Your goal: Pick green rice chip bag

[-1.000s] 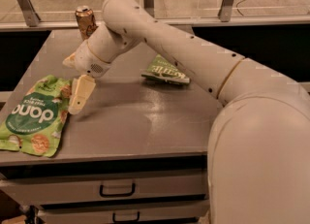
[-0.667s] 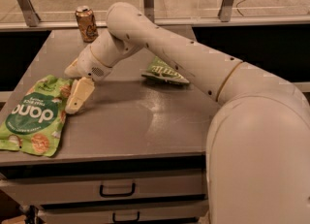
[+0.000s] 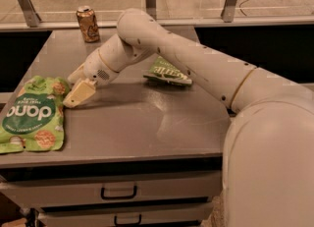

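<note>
The green rice chip bag (image 3: 32, 118) lies flat at the front left of the grey table (image 3: 147, 123). It is bright green with a dark green circle and white lettering. My gripper (image 3: 72, 87) hangs low over the table just right of the bag's upper right corner. Its fingers (image 3: 78, 93) are apart and hold nothing. The lower cream finger's tip is close to the bag's edge. I cannot tell whether it touches the bag.
A smaller dark green Kettle chip bag (image 3: 167, 72) lies at mid-table, behind my arm. A brown drink can (image 3: 88, 24) stands at the back left. Drawers with handles (image 3: 117, 191) run under the table's front edge. A railing with posts runs behind the table.
My gripper has moved a little down, closer to the green bag's upper right corner. The green bag has turned a little; the can and the Kettle bag have not moved.
</note>
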{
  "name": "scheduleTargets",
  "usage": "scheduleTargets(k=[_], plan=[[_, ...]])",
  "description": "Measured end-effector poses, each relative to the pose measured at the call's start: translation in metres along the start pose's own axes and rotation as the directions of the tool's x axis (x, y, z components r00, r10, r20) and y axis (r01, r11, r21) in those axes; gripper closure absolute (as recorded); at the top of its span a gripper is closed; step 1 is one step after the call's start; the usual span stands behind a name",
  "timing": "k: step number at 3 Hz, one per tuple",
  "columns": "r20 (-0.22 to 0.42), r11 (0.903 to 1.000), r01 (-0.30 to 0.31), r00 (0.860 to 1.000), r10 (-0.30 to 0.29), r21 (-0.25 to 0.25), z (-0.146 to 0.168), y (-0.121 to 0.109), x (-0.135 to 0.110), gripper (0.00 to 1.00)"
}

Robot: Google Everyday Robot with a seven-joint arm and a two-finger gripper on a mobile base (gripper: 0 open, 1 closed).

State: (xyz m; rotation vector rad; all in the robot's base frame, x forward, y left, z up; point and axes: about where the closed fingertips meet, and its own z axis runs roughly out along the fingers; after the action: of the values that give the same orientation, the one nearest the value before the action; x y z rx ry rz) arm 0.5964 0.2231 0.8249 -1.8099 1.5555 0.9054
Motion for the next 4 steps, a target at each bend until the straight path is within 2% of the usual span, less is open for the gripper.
scheduleTargets(k=[1,2,3,4], plan=[[0.011,0.9995,-0.022,1.0,0.022,0.023,-0.016,0.008,0.0,0.88],[0.009,0.9981,0.026,1.0,-0.027,0.055,-0.041,0.02,-0.018,1.0],[0.008,0.9982,0.029,1.0,-0.029,0.053,-0.04,0.022,-0.02,0.83],[0.011,0.9984,0.031,0.999,-0.031,0.048,-0.038,0.022,-0.02,0.59]])
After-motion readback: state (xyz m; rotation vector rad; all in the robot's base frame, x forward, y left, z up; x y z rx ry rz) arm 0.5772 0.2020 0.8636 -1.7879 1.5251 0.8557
